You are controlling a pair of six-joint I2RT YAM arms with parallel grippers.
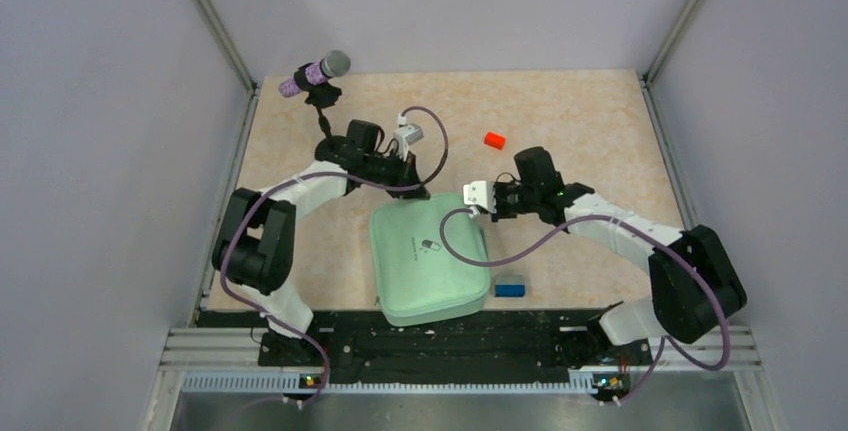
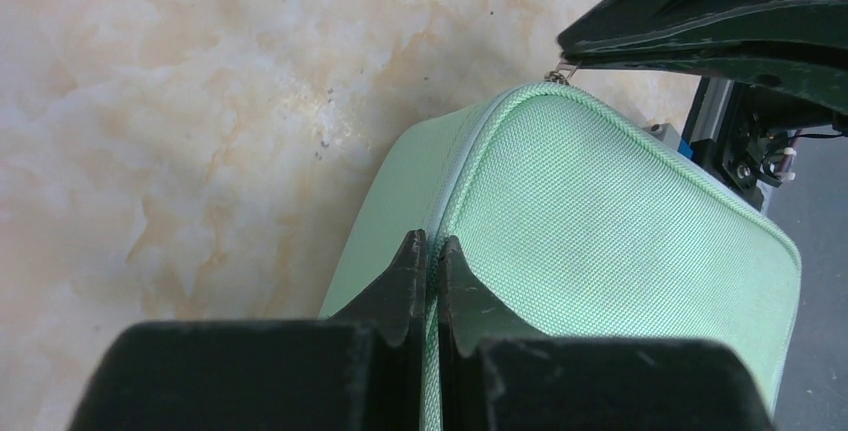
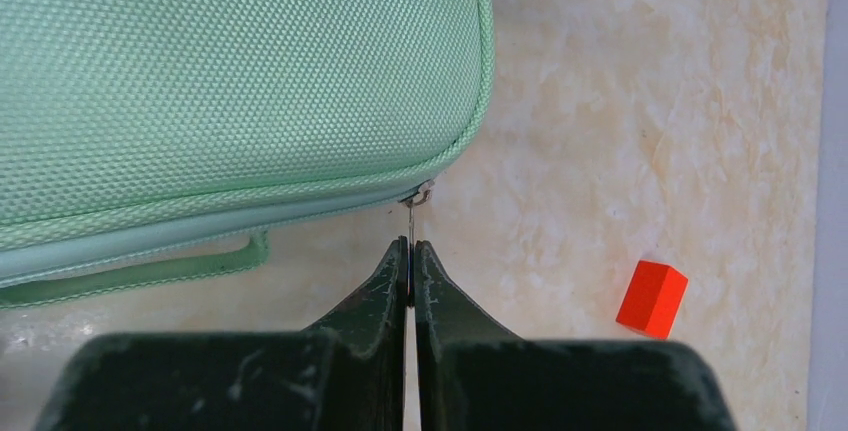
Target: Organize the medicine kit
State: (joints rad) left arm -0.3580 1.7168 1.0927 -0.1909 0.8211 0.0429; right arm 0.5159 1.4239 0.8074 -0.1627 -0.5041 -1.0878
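Observation:
The medicine kit (image 1: 430,261) is a mint-green fabric case with a small pill icon, lying closed at the near middle of the table. My left gripper (image 1: 415,189) sits at the middle of its far edge. In the left wrist view it (image 2: 432,243) is shut on the kit's zipper seam edge (image 2: 470,151). My right gripper (image 1: 492,201) is at the far right corner. In the right wrist view it (image 3: 410,246) is shut on the thin metal zipper pull (image 3: 411,213), beside the kit (image 3: 230,71).
An orange-red block (image 1: 494,140) lies on the table beyond the right gripper and also shows in the right wrist view (image 3: 652,298). A blue block (image 1: 510,288) lies by the kit's near right corner. A purple-grey cylinder on a stand (image 1: 318,73) stands at the far left corner.

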